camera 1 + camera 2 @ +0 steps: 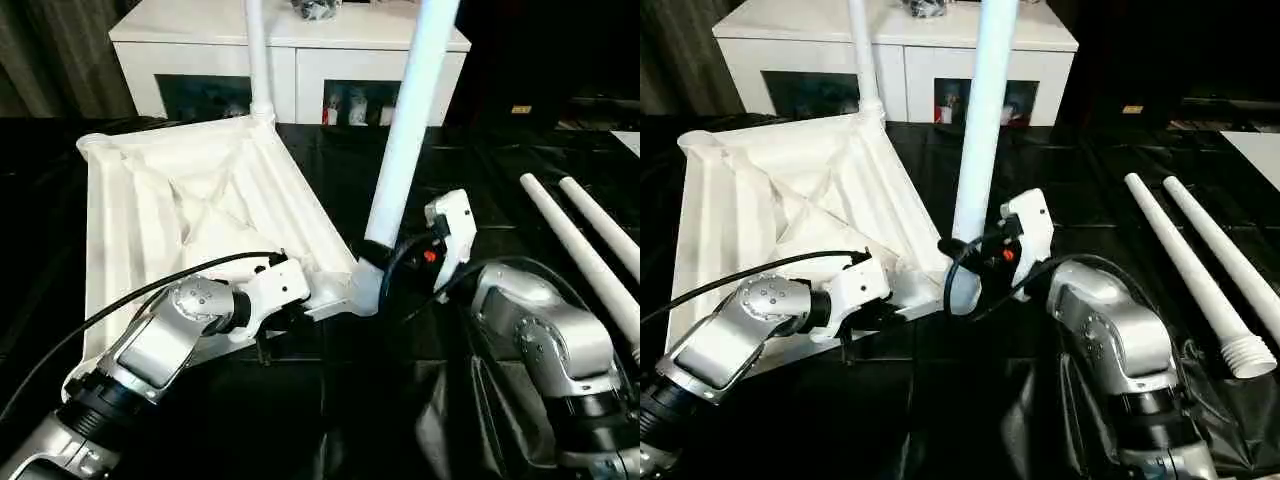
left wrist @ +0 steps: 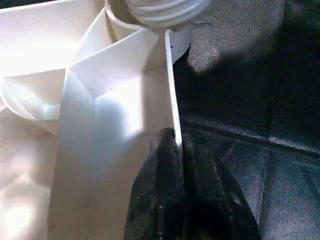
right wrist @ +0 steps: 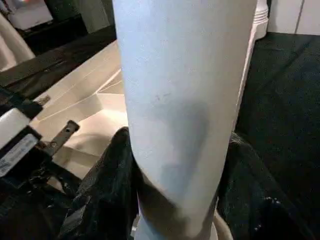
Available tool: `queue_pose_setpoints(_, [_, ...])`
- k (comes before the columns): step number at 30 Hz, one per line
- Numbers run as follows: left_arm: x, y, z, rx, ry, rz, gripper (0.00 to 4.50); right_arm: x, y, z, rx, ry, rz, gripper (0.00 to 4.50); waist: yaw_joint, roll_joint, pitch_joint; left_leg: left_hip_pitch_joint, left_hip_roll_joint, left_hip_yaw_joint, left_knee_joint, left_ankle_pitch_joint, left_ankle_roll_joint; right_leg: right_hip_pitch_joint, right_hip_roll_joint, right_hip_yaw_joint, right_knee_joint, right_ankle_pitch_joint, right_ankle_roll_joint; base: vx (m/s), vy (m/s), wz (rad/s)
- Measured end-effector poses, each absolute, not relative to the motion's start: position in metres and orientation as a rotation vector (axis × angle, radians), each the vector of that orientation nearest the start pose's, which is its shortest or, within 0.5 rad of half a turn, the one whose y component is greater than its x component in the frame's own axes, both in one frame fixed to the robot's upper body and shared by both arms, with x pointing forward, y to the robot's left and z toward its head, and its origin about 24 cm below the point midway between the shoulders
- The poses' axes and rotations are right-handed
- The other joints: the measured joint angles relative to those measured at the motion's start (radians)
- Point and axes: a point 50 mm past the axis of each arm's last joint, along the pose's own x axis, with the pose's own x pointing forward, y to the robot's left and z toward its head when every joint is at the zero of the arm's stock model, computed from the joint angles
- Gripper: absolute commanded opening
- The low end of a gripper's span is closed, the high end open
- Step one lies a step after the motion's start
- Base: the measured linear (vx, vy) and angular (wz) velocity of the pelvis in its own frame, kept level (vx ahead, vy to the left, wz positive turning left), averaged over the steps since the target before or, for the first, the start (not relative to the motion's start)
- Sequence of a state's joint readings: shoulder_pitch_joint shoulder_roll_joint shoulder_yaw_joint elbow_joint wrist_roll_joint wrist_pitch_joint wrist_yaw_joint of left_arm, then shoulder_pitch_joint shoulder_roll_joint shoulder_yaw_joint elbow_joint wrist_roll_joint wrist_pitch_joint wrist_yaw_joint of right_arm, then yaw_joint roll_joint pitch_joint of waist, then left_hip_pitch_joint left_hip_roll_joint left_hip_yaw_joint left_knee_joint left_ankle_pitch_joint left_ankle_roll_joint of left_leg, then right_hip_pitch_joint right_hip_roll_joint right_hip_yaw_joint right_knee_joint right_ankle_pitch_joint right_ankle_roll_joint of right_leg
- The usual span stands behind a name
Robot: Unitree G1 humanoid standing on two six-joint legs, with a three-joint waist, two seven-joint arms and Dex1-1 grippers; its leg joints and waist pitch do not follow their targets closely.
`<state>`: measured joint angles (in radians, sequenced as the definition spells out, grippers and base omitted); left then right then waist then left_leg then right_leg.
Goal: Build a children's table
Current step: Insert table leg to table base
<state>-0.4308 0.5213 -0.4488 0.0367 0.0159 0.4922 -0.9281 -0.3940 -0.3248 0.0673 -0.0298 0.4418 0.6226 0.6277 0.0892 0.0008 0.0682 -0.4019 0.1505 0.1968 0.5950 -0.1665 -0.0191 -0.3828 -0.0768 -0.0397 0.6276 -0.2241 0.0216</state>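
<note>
The white tabletop (image 1: 180,190) lies upside down on the black cloth, ribbed underside up. One white leg (image 1: 257,60) stands upright in its far corner socket. A second leg (image 1: 410,130) rises, slightly tilted, from the near right corner socket (image 1: 365,290). My right gripper (image 1: 376,256) is shut around this leg just above the socket, its black fingers (image 3: 107,185) on either side of the tube. My left gripper (image 2: 177,165) is shut on the tabletop's thin raised rim (image 2: 171,90) beside that same corner.
Two loose white legs (image 1: 580,245) lie side by side on the black cloth at the right. A white cabinet (image 1: 290,50) with dark glass doors stands behind the table. A black cable runs along my left forearm (image 1: 160,345).
</note>
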Motion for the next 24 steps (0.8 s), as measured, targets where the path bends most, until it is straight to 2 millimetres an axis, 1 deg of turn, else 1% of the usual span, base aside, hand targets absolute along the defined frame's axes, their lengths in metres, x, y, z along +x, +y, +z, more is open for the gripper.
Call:
queue_pose_setpoints(13, [0.282,0.126,0.065,0.587,0.517,-1.157,0.0,0.311,-0.123,0.107,0.076,0.256,0.838,1.84,0.0,-0.003,-0.002,0.0,0.0,0.0,-0.003,0.0,0.0,0.0,0.0,0.0,0.0,0.003,-0.004,0.0,0.0,0.0])
queue_pose_setpoints(24, [0.282,0.127,0.066,0.594,0.517,-1.159,0.0,0.312,-0.12,0.106,0.072,0.279,0.86,1.84,0.0,-0.009,-0.001,0.001,0.0,0.0,-0.004,0.0,0.0,0.0,0.0,0.0,0.0,0.002,-0.004,0.0,0.0,0.0])
